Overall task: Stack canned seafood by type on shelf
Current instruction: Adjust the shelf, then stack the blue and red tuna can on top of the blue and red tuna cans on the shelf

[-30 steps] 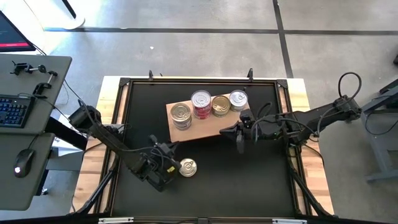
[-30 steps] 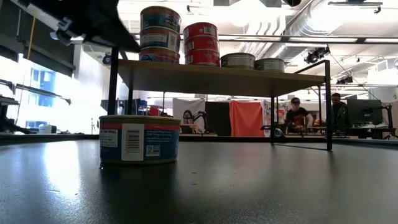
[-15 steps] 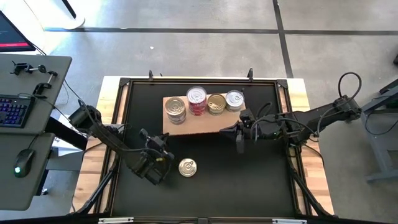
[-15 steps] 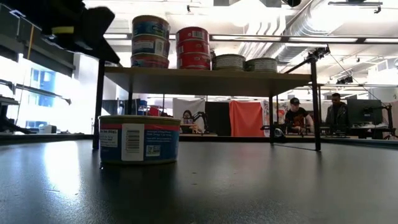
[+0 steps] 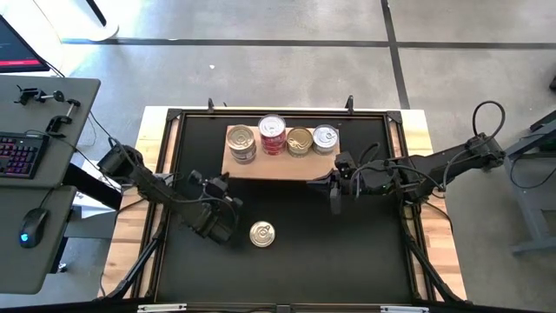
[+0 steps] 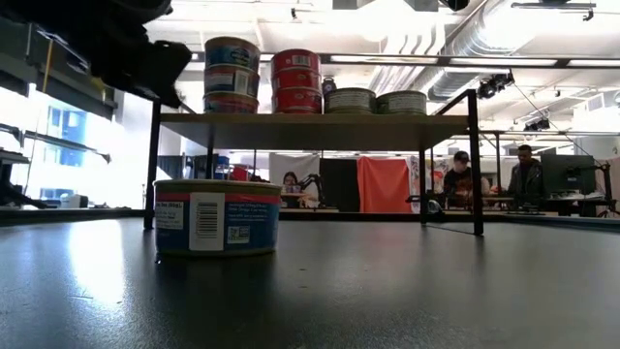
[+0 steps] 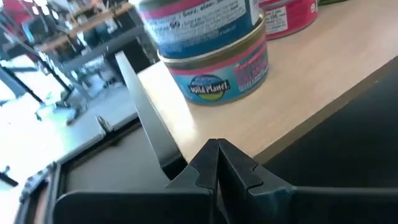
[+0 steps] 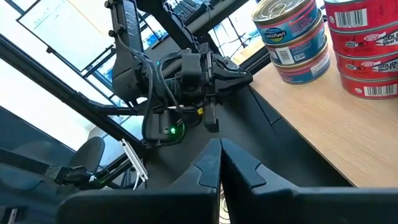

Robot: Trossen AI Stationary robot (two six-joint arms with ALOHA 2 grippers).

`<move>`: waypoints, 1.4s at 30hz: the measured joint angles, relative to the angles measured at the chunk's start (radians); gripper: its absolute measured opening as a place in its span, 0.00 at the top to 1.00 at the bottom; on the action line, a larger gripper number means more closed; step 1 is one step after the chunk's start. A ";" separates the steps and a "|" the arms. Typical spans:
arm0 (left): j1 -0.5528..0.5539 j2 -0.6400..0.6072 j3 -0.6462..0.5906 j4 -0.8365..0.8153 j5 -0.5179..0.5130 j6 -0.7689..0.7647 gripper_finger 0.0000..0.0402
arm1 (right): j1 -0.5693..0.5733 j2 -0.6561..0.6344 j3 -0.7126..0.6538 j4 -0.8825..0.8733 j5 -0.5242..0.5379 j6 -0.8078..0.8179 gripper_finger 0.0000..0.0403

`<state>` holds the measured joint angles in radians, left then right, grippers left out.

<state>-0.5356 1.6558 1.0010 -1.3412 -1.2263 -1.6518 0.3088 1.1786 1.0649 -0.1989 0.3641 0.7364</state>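
The shelf (image 5: 282,161) is a light-brown board on thin black legs (image 6: 152,165), standing toward the table's far side. On it stand a stack of blue-labelled tins (image 6: 232,76), a stack of red tins (image 6: 295,80) and two lower gold-and-silver tins (image 6: 351,99), (image 6: 399,101). One more blue-labelled tin (image 5: 261,233) rests on its base on the black table, nearer than the shelf. My left gripper (image 5: 221,181) is shut at the shelf's near left corner. My right gripper (image 5: 334,204) is shut and hangs just off the near right corner, touching nothing. My left gripper (image 7: 214,146) has its shut fingertips against the shelf's near edge (image 7: 239,137), close to the left corner and its black leg (image 7: 149,124). It comes slanting from the table's near left side. The shelf stands on its legs with the tins upright on it.
A black frame (image 5: 174,117) rims the table, with pale wooden strips outside it. A desk with a keyboard (image 5: 17,156) and a mouse stands to the left. People sit at benches in the room behind (image 6: 460,174). Open black table lies around the loose tin.
My left gripper has moved toward the table's far edge, staying shut. The shelf has slid toward the far and left edges with it and turned from slanted to square with the table. The stacked tins rode along upright. The loose tin and my right gripper stayed put.
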 joint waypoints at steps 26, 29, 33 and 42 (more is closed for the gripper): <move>-0.009 -0.066 0.125 1.097 0.964 1.232 1.00 | 0.041 0.314 0.001 0.174 -0.351 0.073 1.00; 0.021 -0.061 0.124 0.971 0.951 1.245 1.00 | 0.096 0.312 0.001 0.132 -0.329 0.068 1.00; 0.009 -0.032 0.118 0.971 0.949 1.282 1.00 | 0.184 0.344 0.001 0.015 -0.217 0.134 1.00; -0.039 -0.018 -0.060 1.081 0.799 1.210 1.00 | 0.243 0.582 0.000 0.101 -0.075 0.355 1.00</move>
<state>-0.5742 1.6382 0.9408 -0.2598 -0.4269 -0.4418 0.5523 1.7610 1.0653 -0.0978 0.2889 1.0914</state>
